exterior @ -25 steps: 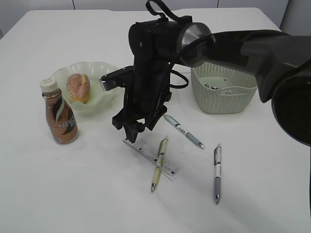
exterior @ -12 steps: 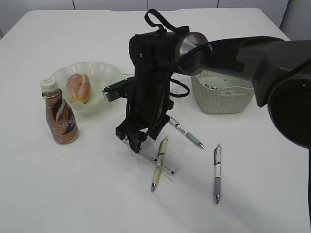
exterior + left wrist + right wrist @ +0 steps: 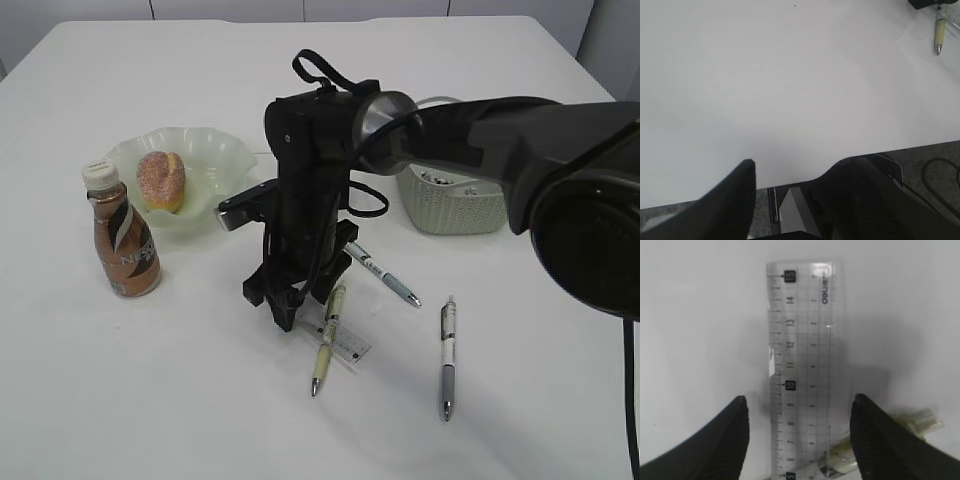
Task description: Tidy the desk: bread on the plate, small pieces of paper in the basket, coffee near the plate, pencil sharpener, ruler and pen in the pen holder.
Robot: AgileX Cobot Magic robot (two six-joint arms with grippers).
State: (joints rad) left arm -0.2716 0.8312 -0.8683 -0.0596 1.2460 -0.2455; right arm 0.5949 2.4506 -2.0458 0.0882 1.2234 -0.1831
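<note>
**Right tool poised over the ruler, nothing gripped yet**

Your right tool (image 3: 799, 440) stood wide open, its two fingers (image 3: 725, 440) straddling the clear ruler (image 3: 800, 365) with bare desk (image 3: 150, 400) showing on either side, so it had hold of nothing. The ruler lay flat near the middle of the desk, toward the front edge, with a cream pen (image 3: 327, 340) lying across its nearer half. Your left tool (image 3: 790, 200) was also open and empty, hanging over the desk's front edge well apart from the work.

Judging by its look, the ruler would be light and stiff but thin and slick, lying flush on the desk with almost nothing to catch. You would probably do best to pinch it across its narrow width, near the free end away from the crossing pen, pressing the fingers right down to the surface. The risk seemed to be the fingertips skating over it, or dragging the pen along.

The wavy green plate (image 3: 215, 150), toward the back left, held the bread (image 3: 160, 180), and the coffee bottle (image 3: 122, 245) stood just beside it. The perforated basket (image 3: 455, 215), toward the back right, had small scraps in it, though they were too small to identify. Two more pens (image 3: 380, 270) (image 3: 447, 360) lay loose on the desk. No pen holder or pencil sharpener appeared in any view.
</note>
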